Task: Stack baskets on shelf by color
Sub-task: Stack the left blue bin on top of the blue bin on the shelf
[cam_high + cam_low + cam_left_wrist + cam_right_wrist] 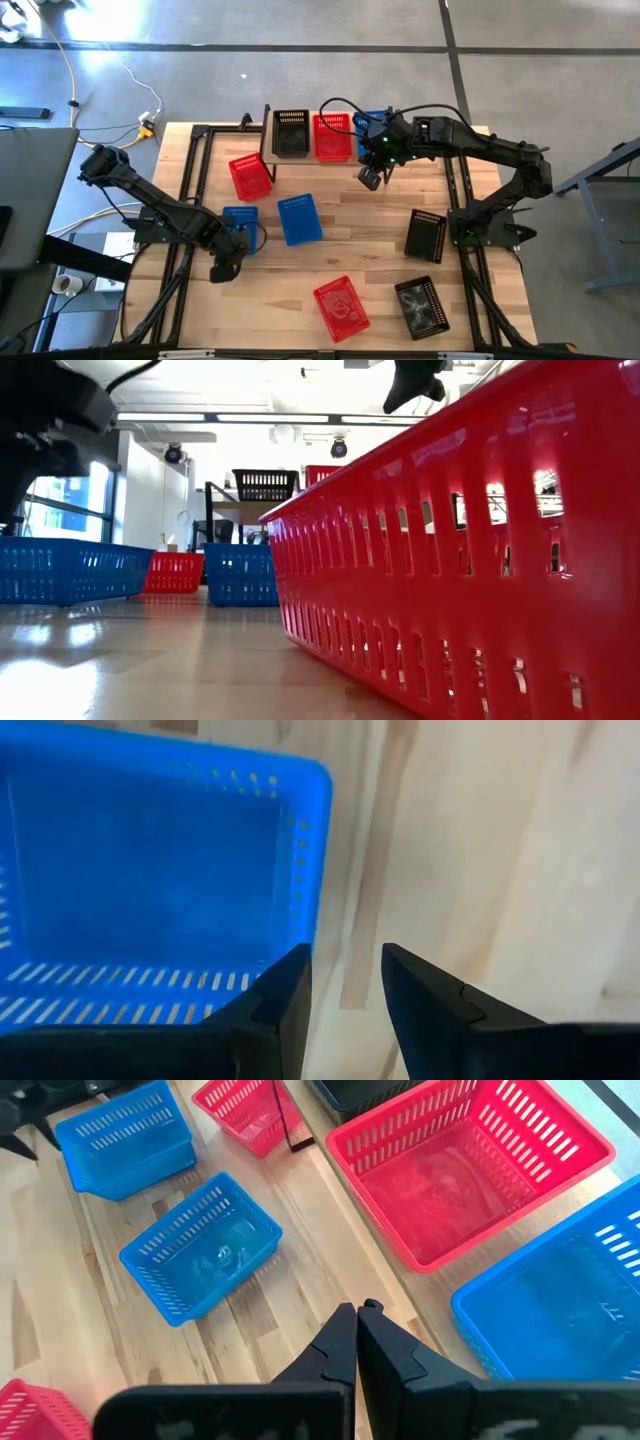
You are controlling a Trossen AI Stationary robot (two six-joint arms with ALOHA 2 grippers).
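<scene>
On the shelf (268,140) at the table's far side stand a black basket (290,132), a red basket (333,137) and a blue basket (372,122), which my right arm partly hides. My right gripper (372,178) hangs shut in front of the shelf, holding nothing. My left gripper (345,960) points down, open, over one corner of a blue basket (150,870) resting on the table at the left (240,216). One finger (285,990) stands over the basket's rim and the other over bare wood. I see no touch.
Loose on the table are a second blue basket (300,218), a red one (250,176) near the shelf, another red one (341,305) at the near edge, and two black ones (425,235) (420,305) on the right. Bare wood lies mid-table.
</scene>
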